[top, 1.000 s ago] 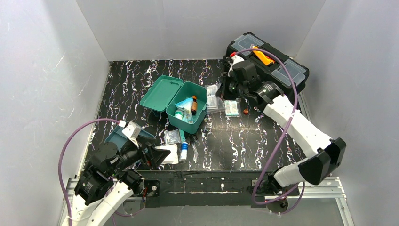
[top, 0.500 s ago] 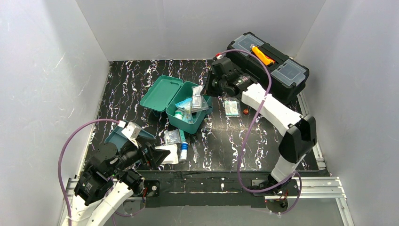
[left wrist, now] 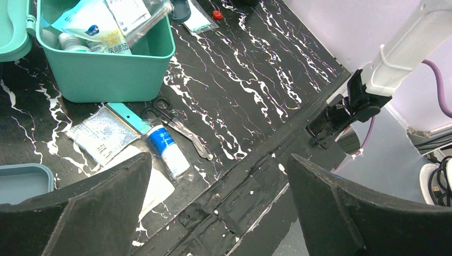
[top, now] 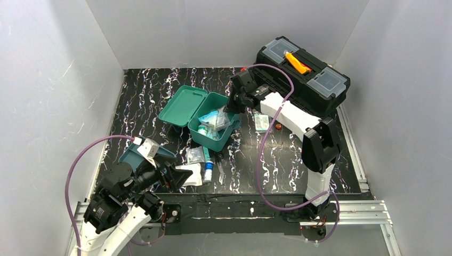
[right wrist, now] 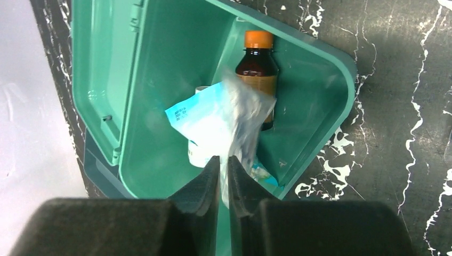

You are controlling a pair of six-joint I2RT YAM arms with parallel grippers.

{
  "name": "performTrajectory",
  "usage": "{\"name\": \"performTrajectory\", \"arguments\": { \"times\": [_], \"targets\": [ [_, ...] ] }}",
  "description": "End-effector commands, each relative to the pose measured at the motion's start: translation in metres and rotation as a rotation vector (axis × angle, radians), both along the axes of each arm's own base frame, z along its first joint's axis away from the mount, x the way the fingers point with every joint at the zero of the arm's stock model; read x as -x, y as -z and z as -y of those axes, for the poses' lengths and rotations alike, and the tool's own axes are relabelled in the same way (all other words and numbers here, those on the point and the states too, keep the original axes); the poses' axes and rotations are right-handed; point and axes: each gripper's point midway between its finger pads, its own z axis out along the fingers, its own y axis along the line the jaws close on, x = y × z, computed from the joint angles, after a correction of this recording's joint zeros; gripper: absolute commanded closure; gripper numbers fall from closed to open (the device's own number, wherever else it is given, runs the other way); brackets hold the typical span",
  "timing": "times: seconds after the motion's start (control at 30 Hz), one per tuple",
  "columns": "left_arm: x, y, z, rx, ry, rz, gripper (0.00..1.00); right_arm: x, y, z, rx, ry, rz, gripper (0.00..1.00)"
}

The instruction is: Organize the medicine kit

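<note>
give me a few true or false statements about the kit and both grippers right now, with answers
1. The lid of the medicine kit is shut. False: it is swung open.
2. A brown bottle with an orange cap is inside the kit. True.
3. The left gripper holds the scissors. False: it is open and empty; the scissors lie on the table in front of the kit.
4. The right gripper pinches a clear packet above the kit. True.

Blurred clear packet, brown bottle partly hidden behind it
</note>
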Motion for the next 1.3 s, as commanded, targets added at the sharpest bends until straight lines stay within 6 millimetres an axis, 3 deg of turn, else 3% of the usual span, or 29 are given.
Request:
{"name": "performTrajectory", "arguments": {
  "times": [0.0, 0.2, 0.4, 0.63, 0.97, 1.27],
  "targets": [
    [0.002, 0.001, 0.001, -0.004, 0.015, 0.004, 0.02, -0.01, -0.012, -0.003, -0.009, 0.038, 0.03, 0.78],
    [0.001, 0.002, 0.001, -0.004, 0.011, 0.003, 0.02, -0.008, -0.029, 0.005, 0.003, 0.038, 0.066, 0.54],
    [0.0, 0.002, 0.001, -0.007, 0.011, -0.002, 0.02, -0.001, -0.049, 0.03, 0.059, 0.056, 0.14, 0.49],
    [0.0, 0.004, 0.002, -0.01, 0.011, -0.009, 0.02, 0.008, -0.048, 0.071, 0.126, 0.095, 0.168, 0.4],
    [-0.002, 0.006, 0.003, -0.021, 0.011, -0.024, 0.02, 0.013, -0.015, 0.132, 0.24, 0.13, 0.134, 0.32],
    [-0.005, 0.008, 0.001, -0.03, -0.01, -0.031, 0.02, 0.001, 0.031, 0.152, 0.342, 0.066, 0.018, 0.25]
  ]
}}
